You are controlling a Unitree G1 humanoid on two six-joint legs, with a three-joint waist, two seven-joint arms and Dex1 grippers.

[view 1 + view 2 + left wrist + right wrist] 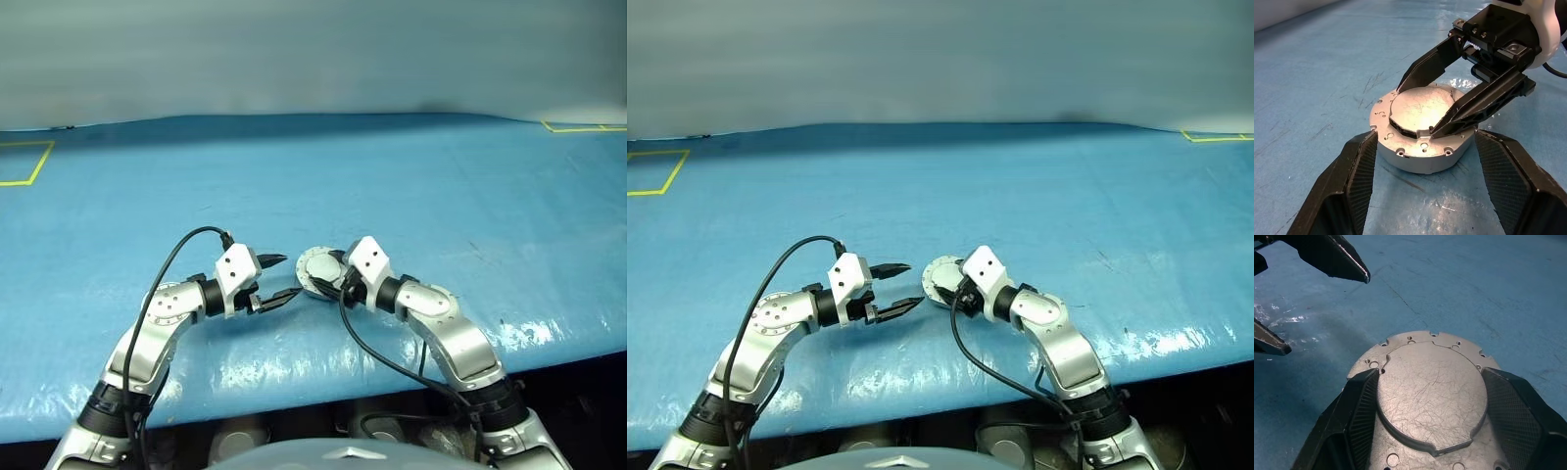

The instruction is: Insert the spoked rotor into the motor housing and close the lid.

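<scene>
— What's on the table?

— One round silver-grey metal motor housing point(1422, 147), a shallow cylinder sitting flat on the blue plastic-covered table point(411, 176), near its front edge, between the two arms. Its round grey metal lid point(1430, 396) is down on top: plain scratched face with a raised centre circle, notched at the edge, and a ring of small screw holes around the rim.

— Just the one piece?

— One housing, one lid. With the lid down I cannot tell what is inside.

— And the grippers?

— Two, each with two black tapered fingers, ribbed on the inner faces. The right gripper point(1449, 98) has its fingers over the lid, one to each side of the raised circle, tips on or just above the face; whether they press it I can't tell. They stand apart, probably gripping the lid between them. The left gripper point(277, 277) sits just beside the housing, fingers spread, holding nothing.

— Anything else?

— Yellow tape lines point(29, 166) at the table's far corners. The blue sheet is glossy and scuffed.
</scene>
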